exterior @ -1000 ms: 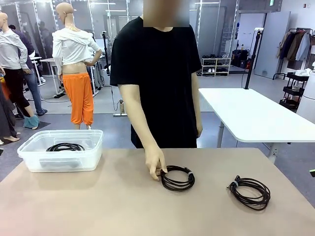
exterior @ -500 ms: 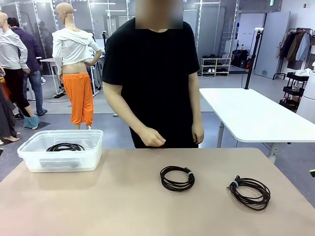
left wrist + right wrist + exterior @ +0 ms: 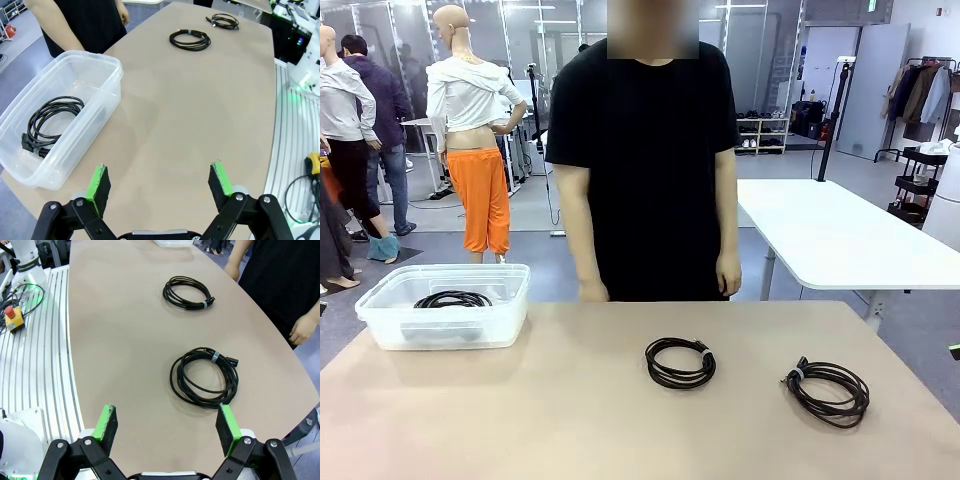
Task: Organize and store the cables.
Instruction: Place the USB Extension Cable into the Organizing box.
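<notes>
Two coiled black cables lie on the tan table: one at the middle [image 3: 680, 362], also in the wrist views [image 3: 190, 39] [image 3: 187, 292], and a thicker one with plug ends at the right [image 3: 828, 391] [image 3: 223, 21] [image 3: 204, 376]. A third coil [image 3: 452, 299] [image 3: 47, 125] rests inside the clear plastic bin [image 3: 510, 290] [image 3: 105, 107] at the left. My left gripper [image 3: 160, 184] hangs open above the table near the bin. Above the table's right end, just short of the thicker coil, my right gripper [image 3: 167, 428] is open and holds nothing.
A person in a black shirt [image 3: 645, 160] stands at the far edge, both hands [image 3: 727, 275] down off the table. A red emergency stop button [image 3: 11, 316] and a ribbed metal rail [image 3: 35, 355] lie beside the table. A white table [image 3: 830, 235] stands behind.
The person's hand let go of the middle coil, lifted off the table and dropped to their side. The cables and both grippers have not moved.
</notes>
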Controlling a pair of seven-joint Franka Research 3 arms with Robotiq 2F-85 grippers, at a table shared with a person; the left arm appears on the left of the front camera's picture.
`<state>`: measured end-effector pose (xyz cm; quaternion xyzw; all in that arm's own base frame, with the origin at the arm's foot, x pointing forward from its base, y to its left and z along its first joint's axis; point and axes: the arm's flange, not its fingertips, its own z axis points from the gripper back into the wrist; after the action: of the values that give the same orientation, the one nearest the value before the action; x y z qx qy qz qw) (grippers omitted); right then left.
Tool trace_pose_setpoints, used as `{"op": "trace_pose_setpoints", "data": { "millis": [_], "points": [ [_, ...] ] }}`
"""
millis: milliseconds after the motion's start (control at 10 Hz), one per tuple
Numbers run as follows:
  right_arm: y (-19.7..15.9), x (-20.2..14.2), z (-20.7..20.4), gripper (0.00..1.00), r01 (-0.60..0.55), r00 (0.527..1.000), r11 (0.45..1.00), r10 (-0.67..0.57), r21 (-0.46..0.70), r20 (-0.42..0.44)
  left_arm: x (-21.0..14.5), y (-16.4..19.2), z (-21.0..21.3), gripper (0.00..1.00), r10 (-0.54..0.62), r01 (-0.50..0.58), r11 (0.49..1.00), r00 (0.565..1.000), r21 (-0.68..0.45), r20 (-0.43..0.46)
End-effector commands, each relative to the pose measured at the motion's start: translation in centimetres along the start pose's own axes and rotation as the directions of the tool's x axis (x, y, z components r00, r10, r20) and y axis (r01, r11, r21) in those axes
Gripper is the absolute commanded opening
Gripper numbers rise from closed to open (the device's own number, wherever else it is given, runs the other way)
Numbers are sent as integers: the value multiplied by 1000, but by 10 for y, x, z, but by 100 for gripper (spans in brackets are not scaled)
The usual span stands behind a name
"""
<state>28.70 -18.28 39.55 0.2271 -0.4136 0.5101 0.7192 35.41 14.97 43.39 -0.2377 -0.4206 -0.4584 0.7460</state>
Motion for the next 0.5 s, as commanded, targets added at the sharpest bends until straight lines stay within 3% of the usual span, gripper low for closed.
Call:
{"op": "trace_pose_setpoints", "data": {
  "millis": [0, 100, 400],
  "points": [
    [-11, 21, -17, 100, -20, 1000, 996, 21, 90, -4, 1, 3, 1, 100, 2, -2, 1000, 1000, -1, -2],
    [-27, 49, -41, 100, 26, 995, 992, -13, 122, -101, 1, 3, 1, 100, 2, -2, 1000, 1000, -1, -2],
    [-71, 139, -126, 100, 64, 970, 989, -30, 133, -242, 1, 3, 1, 100, 2, -2, 1000, 1000, -1, -2]
  ]
}}
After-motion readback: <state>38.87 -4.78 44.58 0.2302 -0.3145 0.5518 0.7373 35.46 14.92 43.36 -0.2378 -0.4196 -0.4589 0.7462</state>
